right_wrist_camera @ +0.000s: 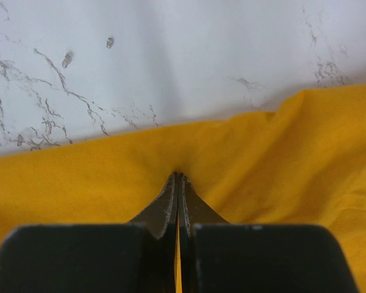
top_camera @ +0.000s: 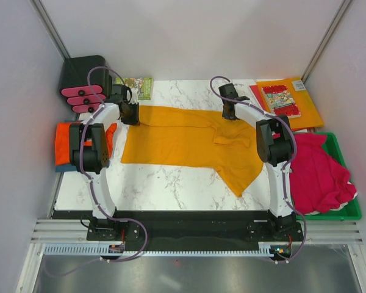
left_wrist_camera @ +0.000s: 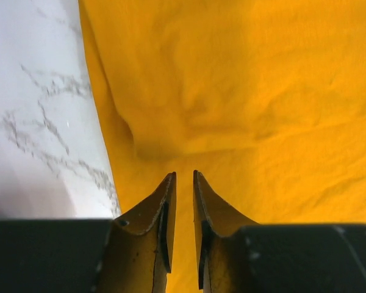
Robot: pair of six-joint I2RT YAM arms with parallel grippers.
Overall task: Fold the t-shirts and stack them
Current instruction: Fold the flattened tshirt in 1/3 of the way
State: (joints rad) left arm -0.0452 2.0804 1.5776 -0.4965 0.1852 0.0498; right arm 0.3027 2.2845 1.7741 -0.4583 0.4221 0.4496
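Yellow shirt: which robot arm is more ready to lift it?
Right. The right claw is shut on the edge of the shirt; the left claw hovers over it with a small gap.

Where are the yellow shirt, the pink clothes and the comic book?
yellow shirt (top_camera: 183, 143): top view, middle of its body.
pink clothes (top_camera: 317, 171): top view, middle of the heap.
comic book (top_camera: 280, 99): top view, its cover.
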